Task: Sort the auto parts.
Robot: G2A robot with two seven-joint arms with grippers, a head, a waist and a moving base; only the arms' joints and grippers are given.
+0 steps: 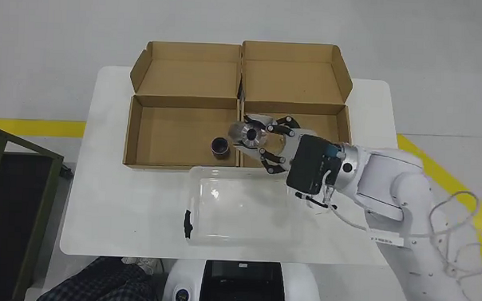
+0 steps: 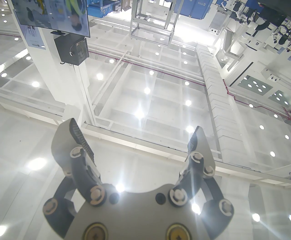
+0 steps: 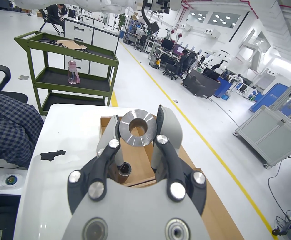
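My right gripper (image 1: 256,137) (image 3: 137,127) is shut on a shiny steel ring (image 3: 138,130) (image 1: 250,134) with a round hole, held above the seam between the two open cardboard boxes. A dark cylindrical sleeve (image 1: 219,146) (image 3: 124,172) stands in the left box (image 1: 162,136), near its right wall. The right box (image 1: 326,121) lies under the right arm. My left gripper (image 2: 136,141) points up at the ceiling, open, with nothing between its fingers.
A white plastic tray (image 1: 239,206) with a ragged black patch (image 1: 186,224) sits at the table's near edge, in front of the boxes. Both box lids stand open at the back. A green cart (image 3: 68,68) stands beyond the table's left side.
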